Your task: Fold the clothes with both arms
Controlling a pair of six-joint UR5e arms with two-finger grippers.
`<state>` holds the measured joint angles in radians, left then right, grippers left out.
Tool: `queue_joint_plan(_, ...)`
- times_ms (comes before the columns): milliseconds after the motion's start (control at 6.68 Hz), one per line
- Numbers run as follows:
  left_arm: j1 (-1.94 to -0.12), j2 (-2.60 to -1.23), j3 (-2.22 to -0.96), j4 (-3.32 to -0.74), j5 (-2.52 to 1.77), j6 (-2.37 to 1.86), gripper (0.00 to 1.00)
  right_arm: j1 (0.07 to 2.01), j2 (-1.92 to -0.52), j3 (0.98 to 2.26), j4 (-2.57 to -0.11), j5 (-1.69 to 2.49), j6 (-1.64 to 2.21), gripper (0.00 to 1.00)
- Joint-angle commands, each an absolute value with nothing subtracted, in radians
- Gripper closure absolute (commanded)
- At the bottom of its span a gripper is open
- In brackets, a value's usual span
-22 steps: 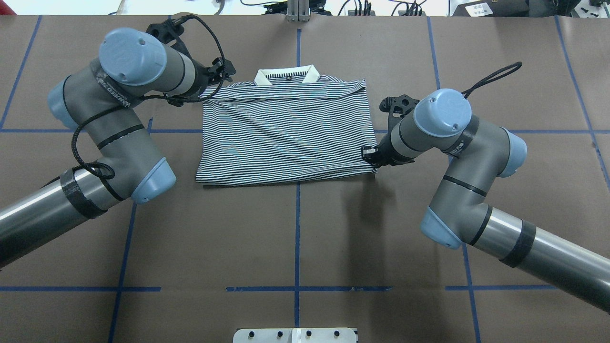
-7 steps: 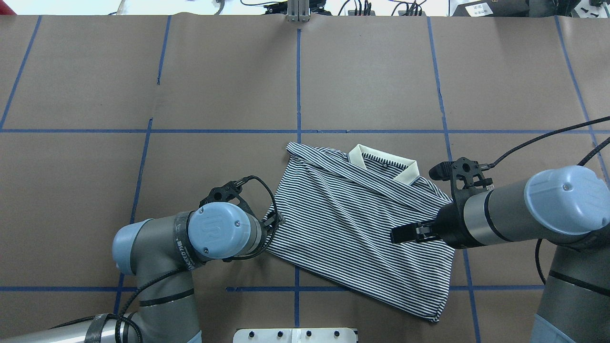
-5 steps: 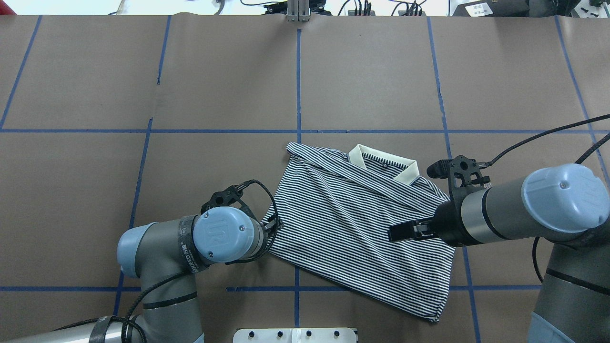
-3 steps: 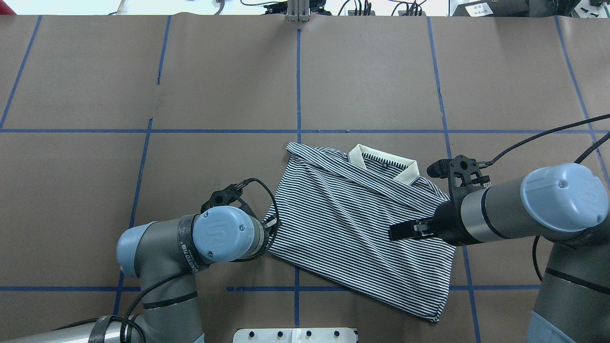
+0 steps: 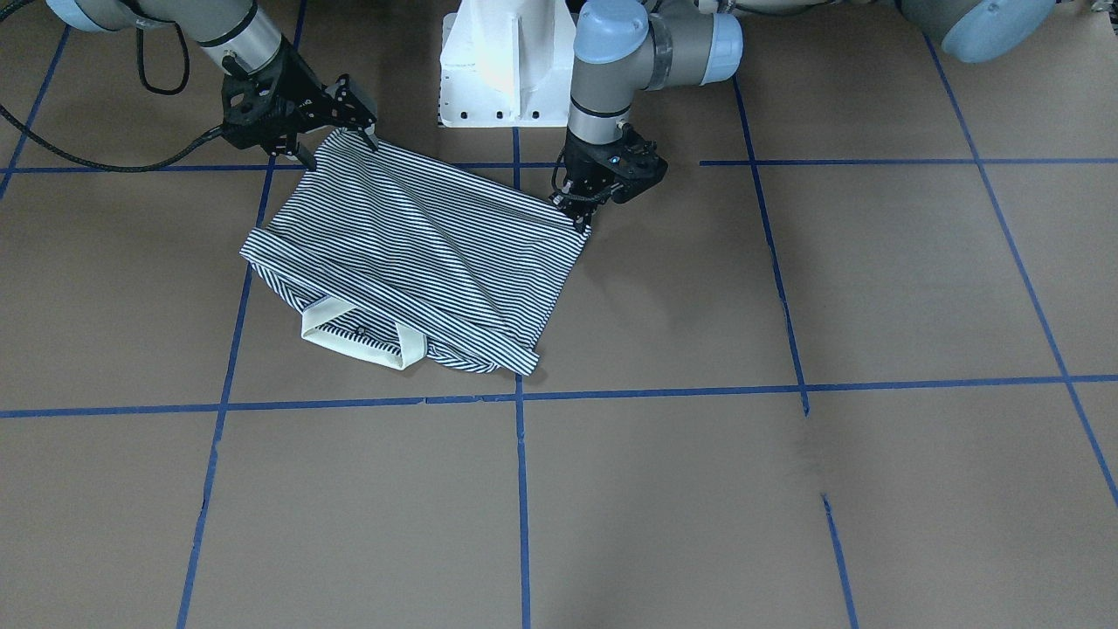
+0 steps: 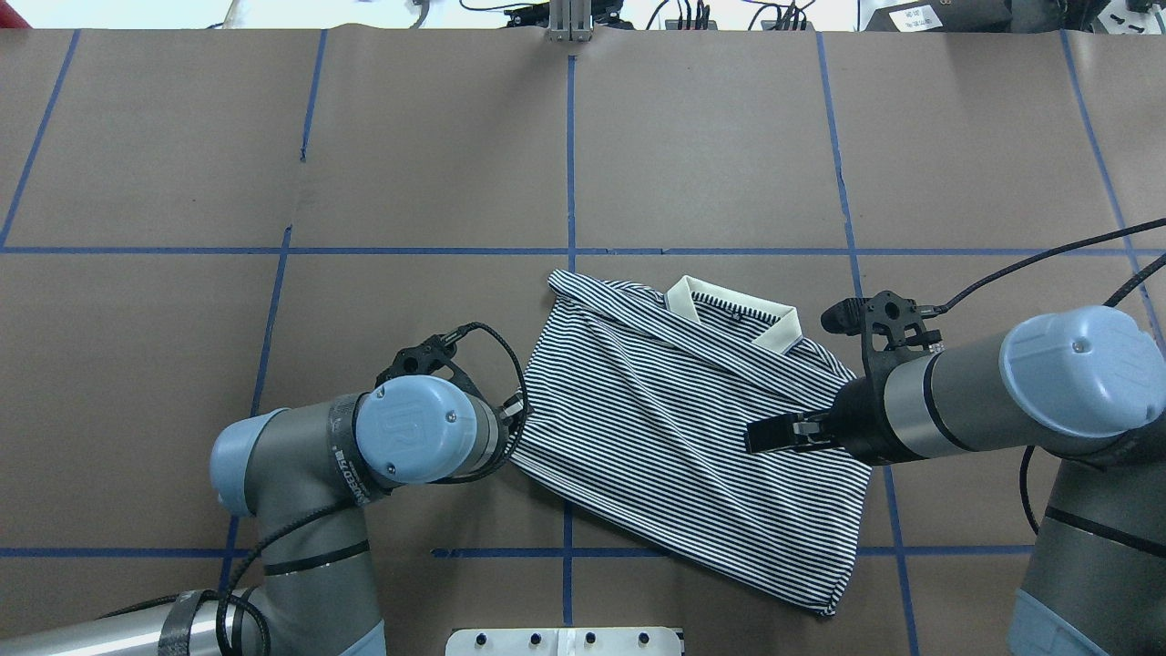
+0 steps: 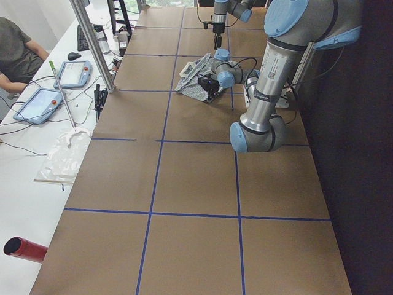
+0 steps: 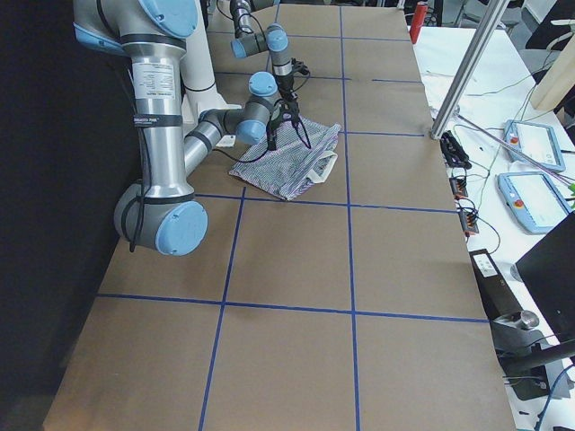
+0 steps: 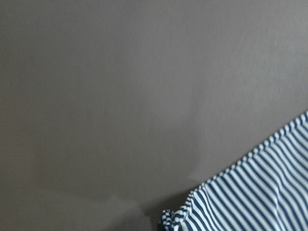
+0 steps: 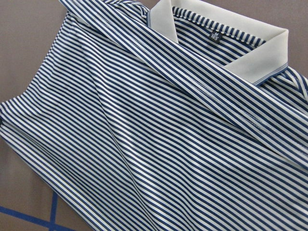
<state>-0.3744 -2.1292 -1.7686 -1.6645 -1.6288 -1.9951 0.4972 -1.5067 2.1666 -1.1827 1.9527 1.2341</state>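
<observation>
The striped polo shirt (image 6: 679,437) lies folded and askew near the robot's side of the table, with its white collar (image 6: 733,321) on the far side. It also shows in the front view (image 5: 410,253). My left gripper (image 6: 516,421) is at the shirt's left corner and looks shut on it (image 5: 575,210). The left wrist view shows that corner bunched (image 9: 175,219). My right gripper (image 6: 754,437) hovers open above the shirt's right half (image 5: 339,153) without touching it. The right wrist view looks down on the shirt (image 10: 159,130) from a height.
The table is covered in brown paper with blue tape lines (image 6: 569,164). The white pedestal base (image 5: 502,61) stands at the near edge behind the shirt. A side bench with tablets (image 7: 73,74) and a seated person (image 7: 15,55) runs along the table's far side.
Since 3.3 s ago the shirt has come from the table's far middle towards the robot and turned; the right gripper has let go. In the last second the left gripper shifted slightly with its corner.
</observation>
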Motion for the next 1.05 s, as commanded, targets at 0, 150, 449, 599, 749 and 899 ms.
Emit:
queue_joint_plan(0,-0.495,-2.140,-1.711,-1.664,-1.623,-1.939,1.00,0.505,-1.506,2.166,-1.183,1.954,1.235,0.00)
queue_joint_plan(150,-0.574,-2.167,-1.682,-1.673,-1.580,-1.852,1.00,0.509,-1.509,2.166,-1.183,1.951,1.235,0.00)
queue_joint_plan(449,-0.681,-2.318,-1.402,-1.892,-1.551,-1.728,1.00,0.512,-1.511,2.158,-1.183,1.947,1.235,0.00)
queue_joint_plan(599,-0.684,-2.360,-1.309,-1.964,-1.516,-1.663,1.00,0.509,-1.506,2.155,-1.183,1.947,1.235,0.00)
queue_joint_plan(749,-0.684,-2.387,-1.252,-2.038,-1.467,-1.626,1.00,0.511,-1.506,2.155,-1.183,1.945,1.235,0.00)
queue_joint_plan(899,-0.684,-2.434,-1.148,-2.143,-1.430,-1.582,1.00,0.512,-1.509,2.154,-1.183,1.944,1.233,0.00)
